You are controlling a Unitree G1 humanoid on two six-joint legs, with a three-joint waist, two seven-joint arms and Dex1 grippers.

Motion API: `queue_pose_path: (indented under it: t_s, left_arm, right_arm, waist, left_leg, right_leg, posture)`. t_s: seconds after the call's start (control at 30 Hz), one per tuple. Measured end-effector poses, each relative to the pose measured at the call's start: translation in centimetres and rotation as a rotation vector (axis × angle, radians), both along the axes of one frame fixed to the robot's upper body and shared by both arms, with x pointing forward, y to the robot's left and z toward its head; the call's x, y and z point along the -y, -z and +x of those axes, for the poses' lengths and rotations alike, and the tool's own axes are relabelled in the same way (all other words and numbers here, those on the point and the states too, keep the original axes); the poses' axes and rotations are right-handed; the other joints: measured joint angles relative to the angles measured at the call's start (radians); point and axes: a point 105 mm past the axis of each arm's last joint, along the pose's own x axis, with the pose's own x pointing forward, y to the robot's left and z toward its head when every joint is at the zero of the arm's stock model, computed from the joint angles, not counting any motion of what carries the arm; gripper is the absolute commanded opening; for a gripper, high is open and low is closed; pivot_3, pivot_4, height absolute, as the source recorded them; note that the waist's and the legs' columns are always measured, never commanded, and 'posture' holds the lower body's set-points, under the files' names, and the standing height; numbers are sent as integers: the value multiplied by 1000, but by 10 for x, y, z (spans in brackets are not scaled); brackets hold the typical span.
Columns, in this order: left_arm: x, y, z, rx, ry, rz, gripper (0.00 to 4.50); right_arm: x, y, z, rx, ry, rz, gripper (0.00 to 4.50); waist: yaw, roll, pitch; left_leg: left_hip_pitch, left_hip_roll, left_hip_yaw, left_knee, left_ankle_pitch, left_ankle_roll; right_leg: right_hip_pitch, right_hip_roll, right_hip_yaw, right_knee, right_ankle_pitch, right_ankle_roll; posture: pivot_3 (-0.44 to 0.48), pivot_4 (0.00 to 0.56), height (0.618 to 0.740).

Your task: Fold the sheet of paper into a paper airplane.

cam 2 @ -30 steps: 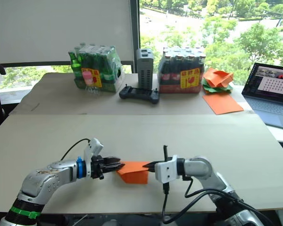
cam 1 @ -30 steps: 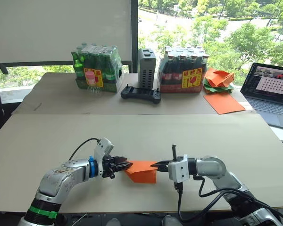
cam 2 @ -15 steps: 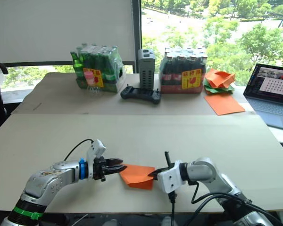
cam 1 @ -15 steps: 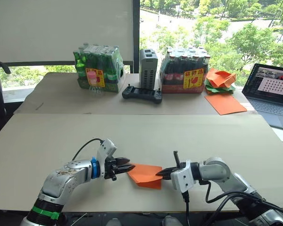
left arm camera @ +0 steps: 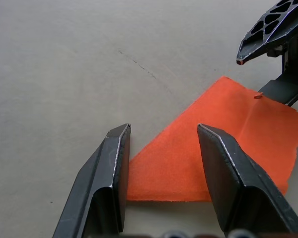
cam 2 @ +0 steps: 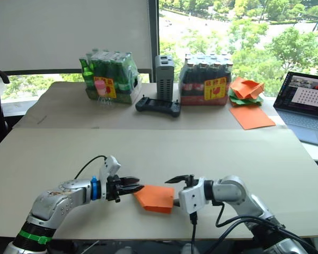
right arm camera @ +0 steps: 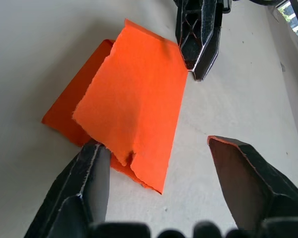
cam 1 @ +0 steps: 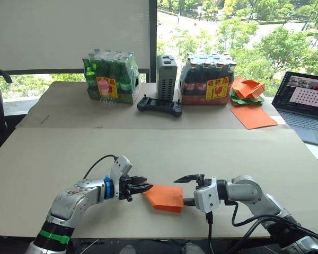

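The right hand (cam 1: 190,189) has let go: half a second ago its fingers were pinched on the near edge of the sheet of paper (cam 1: 164,196), and now they stand wide apart, one raised above the paper and one low beside it. The left hand (cam 1: 144,187) is at the opposite edge, its fingers partly open over the pointed corner without closing on it. So nothing holds the paper at this moment.

The sheet lies on the near part of the surface (cam 1: 53,153), between the two hands, folded over into a smaller layered shape. The top layer has a ragged, torn-looking edge and lifts a little off the layer beneath. I'd judge a fold has just been pressed and released, and that the airplane is far from done: no nose point or wings yet.

Farther back stand two shrink-wrapped packs of bottles (cam 1: 107,76), a grey box (cam 1: 166,77) between them, a black controller (cam 1: 159,106) in front, a heap of crumpled orange and green papers (cam 1: 246,90), a larger flat orange sheet (cam 1: 253,116) and an open laptop (cam 1: 304,103). All are well apart from the hands; nothing blocks the work.
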Motion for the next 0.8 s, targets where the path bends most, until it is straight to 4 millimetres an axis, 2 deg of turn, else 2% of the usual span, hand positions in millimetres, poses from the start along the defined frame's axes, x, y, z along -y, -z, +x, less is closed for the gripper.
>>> queue_pose_path:
  t_s: [0.23, 0.43, 0.53, 0.67, 0.8]
  left_arm:
    - [1, -1, 0, 14, 5, 1, 2253]
    - [1, -8, 2, -16, -32, -71, 2253]
    - [-3, -19, 4, 6, -49, -104, 1430]
    - [-3, -30, 4, 19, -52, -161, 105]
    - [-2, -33, 2, 29, -40, -160, 34]
  right_arm:
    - [-1, 2, -7, -22, -7, 16, 3232]
    - [-1, 2, -7, -22, -7, 18, 3232]
    - [-1, 2, -7, -23, -7, 18, 3260]
    - [-1, 2, -7, -23, -8, 17, 3260]
    - [-1, 2, -7, -23, -8, 17, 3260]
  waist:
    - [0, 0, 0]
    - [-2, 0, 0]
    - [-2, 0, 0]
    - [-3, 0, 0]
    - [-3, 0, 0]
  left_leg:
    - [0, 0, 0, 0, 0, 0]
    - [0, 0, 0, 0, 0, 0]
    - [0, 0, 0, 0, 0, 0]
    - [0, 0, 0, 0, 0, 0]
    - [0, 0, 0, 0, 0, 0]
  right_leg:
    - [0, 0, 0, 0, 0, 0]
    - [0, 0, 0, 0, 0, 0]
    - [0, 0, 0, 0, 0, 0]
    - [0, 0, 0, 0, 0, 0]
    - [0, 0, 0, 0, 0, 0]
  posture:
    - [0, 150, 740]
    - [0, 150, 740]
    - [0, 150, 740]
    - [0, 150, 740]
    - [0, 150, 740]
